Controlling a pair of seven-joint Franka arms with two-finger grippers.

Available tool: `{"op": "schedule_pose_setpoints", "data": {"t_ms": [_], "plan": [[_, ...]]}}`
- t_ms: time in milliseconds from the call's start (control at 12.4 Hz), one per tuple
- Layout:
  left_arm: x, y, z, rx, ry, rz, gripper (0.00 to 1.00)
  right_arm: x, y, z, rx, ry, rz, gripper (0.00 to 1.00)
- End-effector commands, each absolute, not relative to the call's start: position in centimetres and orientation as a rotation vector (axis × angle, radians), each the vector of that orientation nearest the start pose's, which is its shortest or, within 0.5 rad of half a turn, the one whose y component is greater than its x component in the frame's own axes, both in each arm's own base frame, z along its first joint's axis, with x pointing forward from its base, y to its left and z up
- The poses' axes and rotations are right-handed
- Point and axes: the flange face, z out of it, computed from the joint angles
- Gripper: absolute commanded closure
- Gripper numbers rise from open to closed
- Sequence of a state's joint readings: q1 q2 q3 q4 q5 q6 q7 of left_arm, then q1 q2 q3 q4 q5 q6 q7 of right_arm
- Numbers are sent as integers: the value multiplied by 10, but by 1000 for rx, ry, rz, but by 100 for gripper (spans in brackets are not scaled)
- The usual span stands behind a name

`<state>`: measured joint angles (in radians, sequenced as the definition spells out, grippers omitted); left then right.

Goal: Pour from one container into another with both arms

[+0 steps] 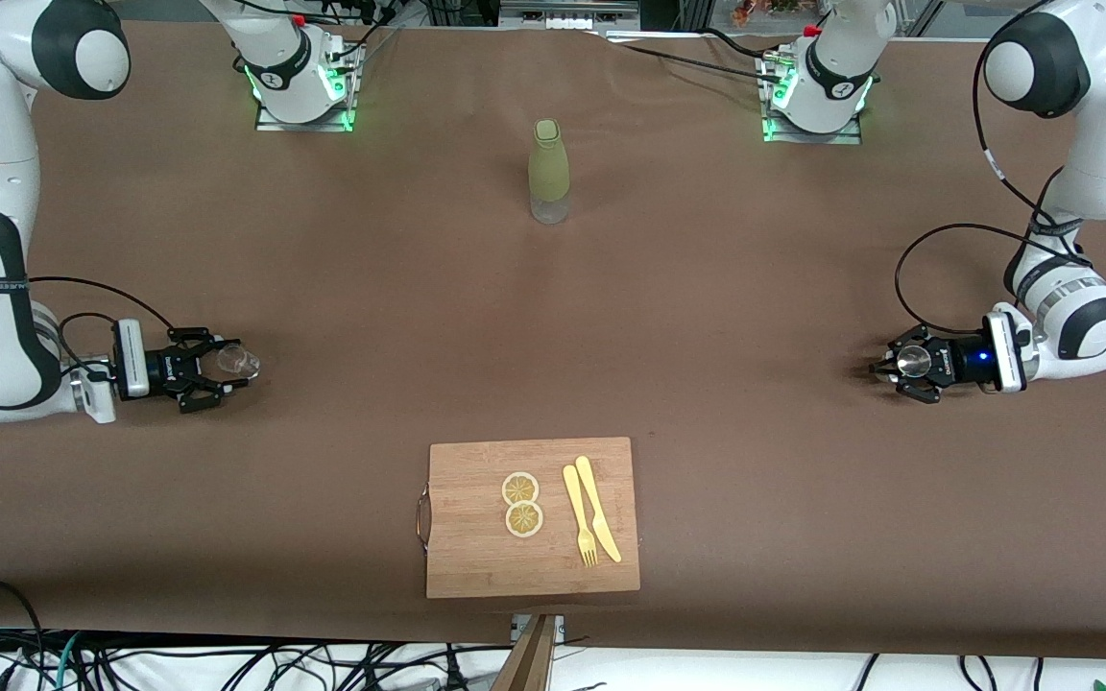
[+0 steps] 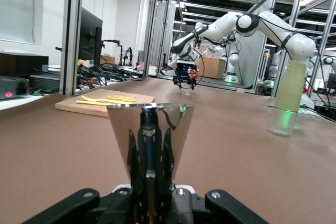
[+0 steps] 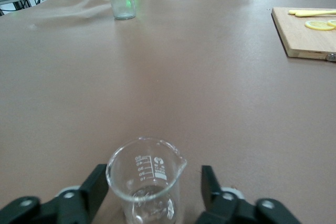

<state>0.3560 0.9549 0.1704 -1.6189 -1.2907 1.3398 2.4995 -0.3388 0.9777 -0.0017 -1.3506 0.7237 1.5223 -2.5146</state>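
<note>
Beaker of clear glass point(image 3: 147, 182) stands upright between the right claw's point(image 3: 152, 192) spread, untouching fingers; the left claw point(image 1: 910, 363), well apart, grips a shiny metal cone-shaped cup point(image 2: 149, 135).

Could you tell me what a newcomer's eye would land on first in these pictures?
Probably the two end effectors low at either end of the table: the left end effector shut on a shiny metal cup, the right end effector open around a glass beaker. Next, the green bottle standing between the bases.
</note>
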Motion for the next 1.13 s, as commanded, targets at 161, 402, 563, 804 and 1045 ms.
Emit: {"op": "schedule_pose_setpoints", "data": {"t_ms": [161, 402, 563, 804, 1045], "plan": [[559, 189, 79, 1284, -1159, 1138, 100, 637, -184, 148, -1327, -1773, -659, 0], [563, 205, 81, 1222, -1246, 1176, 100, 641, -223, 188, -1445, -1756, -538, 0], [561, 211, 74, 1194, -1282, 1212, 100, 648, -229, 228, -1570, -1740, -408, 0], [564, 210, 65, 1132, -1314, 1227, 100, 657, -214, 304, -1812, -1719, -130, 0], [562, 212, 59, 1098, -1303, 1236, 100, 664, -184, 362, -2007, -1705, 64, 0]]}}
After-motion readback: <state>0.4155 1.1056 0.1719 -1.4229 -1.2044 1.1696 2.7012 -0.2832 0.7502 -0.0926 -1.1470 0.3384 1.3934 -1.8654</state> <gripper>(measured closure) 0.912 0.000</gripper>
